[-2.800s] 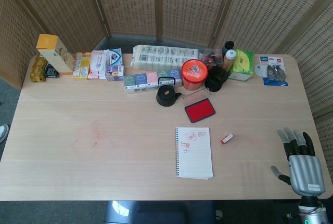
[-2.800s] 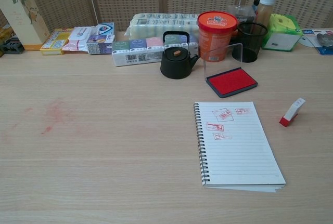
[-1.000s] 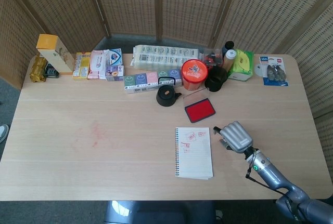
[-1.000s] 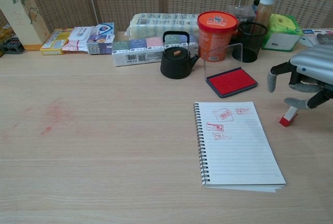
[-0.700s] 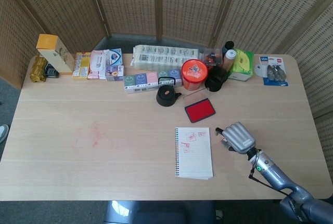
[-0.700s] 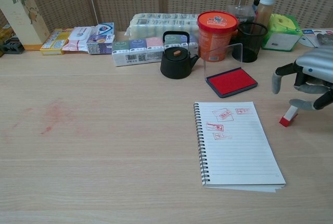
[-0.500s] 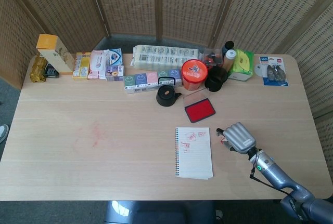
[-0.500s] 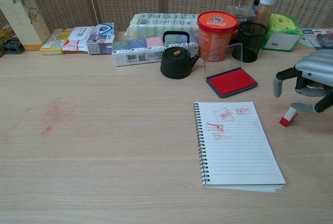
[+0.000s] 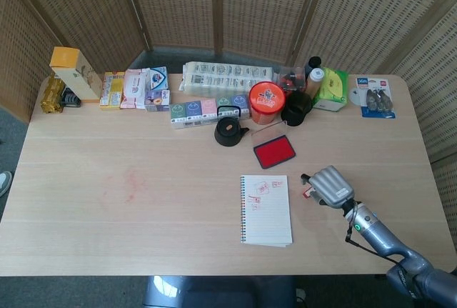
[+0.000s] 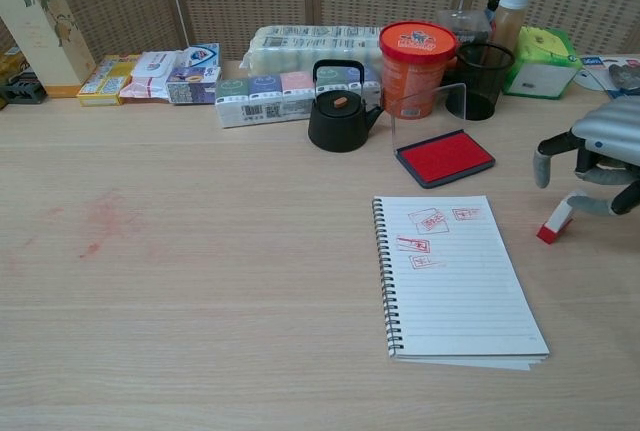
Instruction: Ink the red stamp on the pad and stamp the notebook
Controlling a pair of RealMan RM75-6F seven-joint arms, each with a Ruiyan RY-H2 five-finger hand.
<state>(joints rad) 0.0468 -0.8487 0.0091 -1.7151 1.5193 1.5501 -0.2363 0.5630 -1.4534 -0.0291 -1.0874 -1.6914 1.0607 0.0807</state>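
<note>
The red stamp (image 10: 553,223) lies tilted on the table right of the notebook (image 10: 455,276), its red base toward the notebook. My right hand (image 10: 600,161) hovers over its white upper end with fingers curled down and spread; nothing is gripped. In the head view the right hand (image 9: 330,186) covers most of the stamp (image 9: 307,194). The open red ink pad (image 10: 444,157) sits behind the notebook, its clear lid standing up. The notebook (image 9: 266,209) carries a few red prints near its top. My left hand is not visible.
A black teapot (image 10: 338,111), an orange tub (image 10: 417,54) and a black mesh cup (image 10: 483,81) stand just behind the ink pad. Boxes and packets line the back edge. A faint red smear (image 10: 105,216) marks the table at the left.
My right hand came in from the near right corner to above the stamp, then drifted slightly right over the last second. The stamp has not moved.
</note>
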